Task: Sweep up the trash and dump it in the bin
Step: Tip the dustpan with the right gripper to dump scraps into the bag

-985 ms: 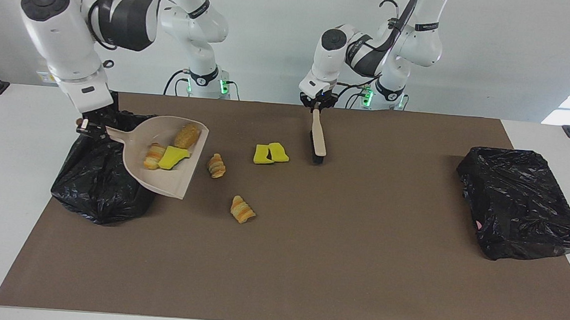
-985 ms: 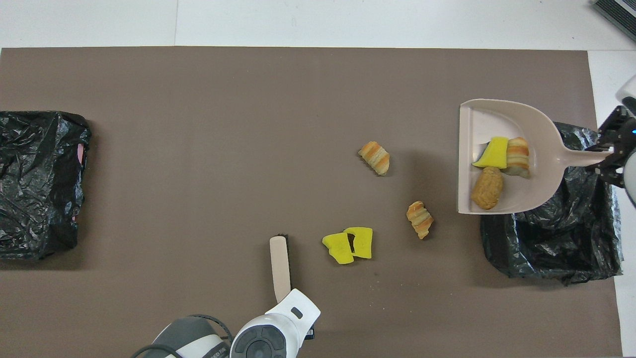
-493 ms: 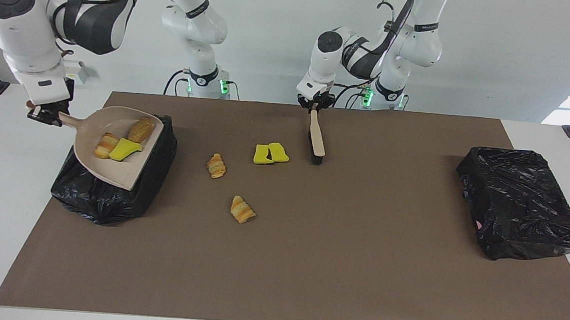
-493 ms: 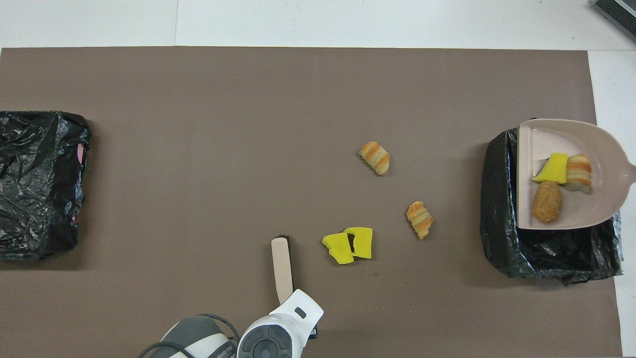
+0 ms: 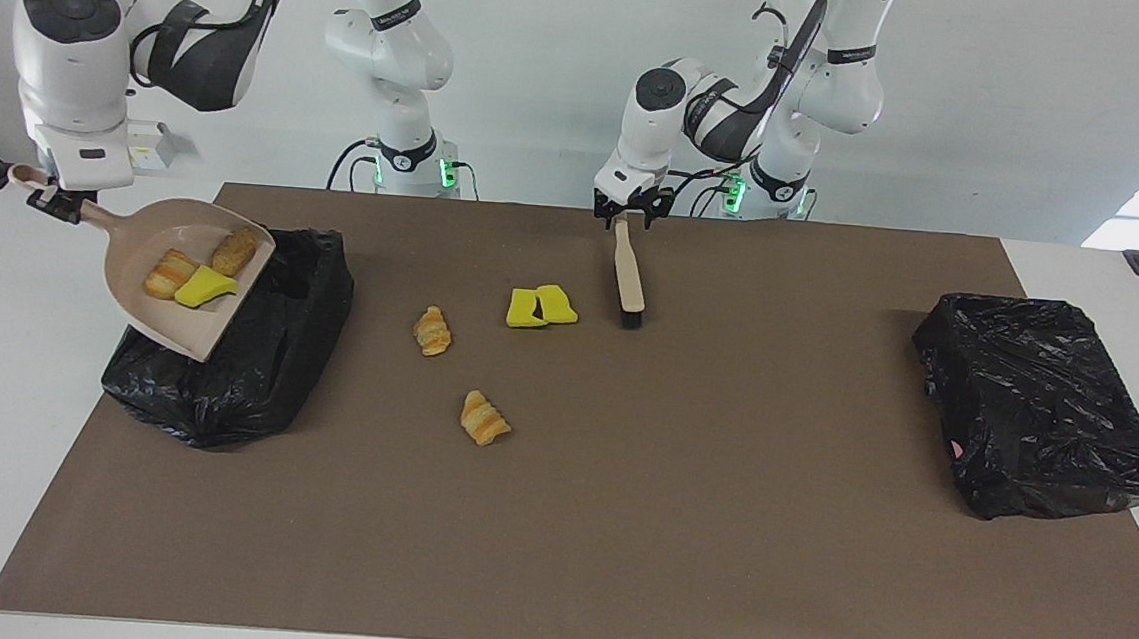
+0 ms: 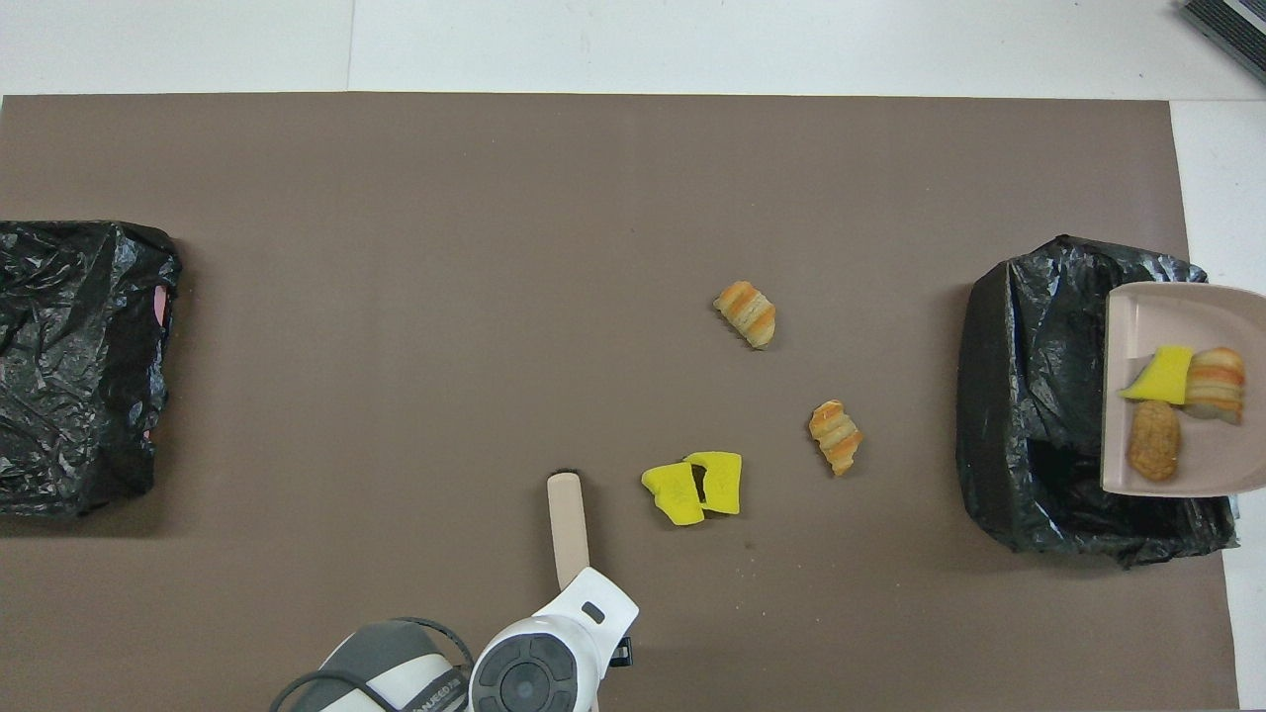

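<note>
On the right: reaches out high, elbow bent, wrist pointing down, and clamps right gripper (image 5: 51, 201) on dustpan (image 5: 168, 322) handle. On the left: folds close to base, hangs left gripper (image 5: 629, 215) low, pointing down.

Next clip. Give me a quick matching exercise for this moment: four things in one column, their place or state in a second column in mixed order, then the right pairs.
Things:
1. dustpan
2. brush
3. tan bread lump
4. pair of yellow sponge wedges

Places or states:
A. lying on the brown mat beside the brush
B. raised and tilted over the black-bagged bin, handle in the right gripper
C. inside the dustpan
D. on the mat, handle end at the left gripper

Pairs: 1-B, 2-D, 3-C, 4-A
</note>
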Tool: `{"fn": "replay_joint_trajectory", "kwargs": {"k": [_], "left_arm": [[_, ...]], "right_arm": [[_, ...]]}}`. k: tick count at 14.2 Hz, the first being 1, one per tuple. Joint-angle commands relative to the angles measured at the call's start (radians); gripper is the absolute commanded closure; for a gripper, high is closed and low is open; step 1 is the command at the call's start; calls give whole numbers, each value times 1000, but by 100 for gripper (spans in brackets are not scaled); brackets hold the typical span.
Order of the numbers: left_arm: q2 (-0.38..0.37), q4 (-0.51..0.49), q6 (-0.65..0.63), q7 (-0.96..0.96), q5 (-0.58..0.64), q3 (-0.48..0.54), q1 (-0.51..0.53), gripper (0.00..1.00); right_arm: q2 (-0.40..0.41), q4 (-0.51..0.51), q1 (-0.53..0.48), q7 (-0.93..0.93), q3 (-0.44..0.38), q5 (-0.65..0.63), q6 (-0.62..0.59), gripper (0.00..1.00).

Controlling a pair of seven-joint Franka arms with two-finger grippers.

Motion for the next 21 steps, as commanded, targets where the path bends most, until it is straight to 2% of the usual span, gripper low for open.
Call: {"fn": "replay_joint_trajectory", "kwargs": {"k": [1,6,11,14,15,17,21], "left_arm": [[10,9,-1,-1,-12,6,41,0],[9,69,-27,41,5,7,175,0],[-4,195,-176,43,8,12,215,0],[-24,294,-252,106,43,12,322,0],[-22,351,-316,148,55,10,368,0],[-25,400,-381,213,78,12,457,0],[-45,413,-424,409,131,26,604,0]], "right_arm": [[-90,-112,8,96,14,-104,30,100],[-108,-135,40,165,18,-159,18,100],[-105,-131,85,208,23,-267,30,100],[-102,-114,94,190,24,-308,32,100],[-102,-100,111,160,27,-310,30,100],[-99,-57,120,83,27,-293,18,100],[-97,-19,123,67,30,-188,0,100]]}}
